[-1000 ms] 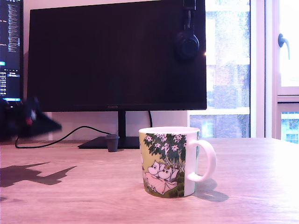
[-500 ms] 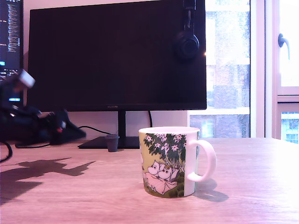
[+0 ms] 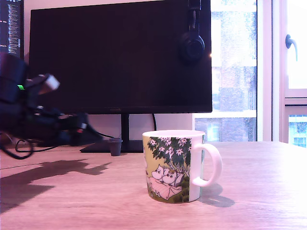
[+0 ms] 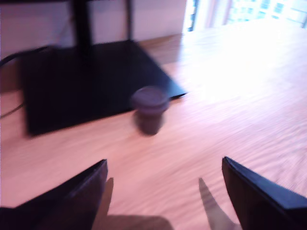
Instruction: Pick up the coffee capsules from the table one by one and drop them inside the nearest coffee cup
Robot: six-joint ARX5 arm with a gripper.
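Pincer [image 4: 163, 191] spread wide, dark capsule [image 4: 149, 109] ahead, apart

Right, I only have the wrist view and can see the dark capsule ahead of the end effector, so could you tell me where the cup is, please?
Observer: The coffee cup stands on the table, to the exterior view's right of the dark capsule and nearer that camera.
Operator: Which way does its handle point?
Observer: Toward the exterior view's right, the side away from the end effector.
Operator: Is there a second capsule on the table?
Observer: None shows in the exterior view, only the dark one.
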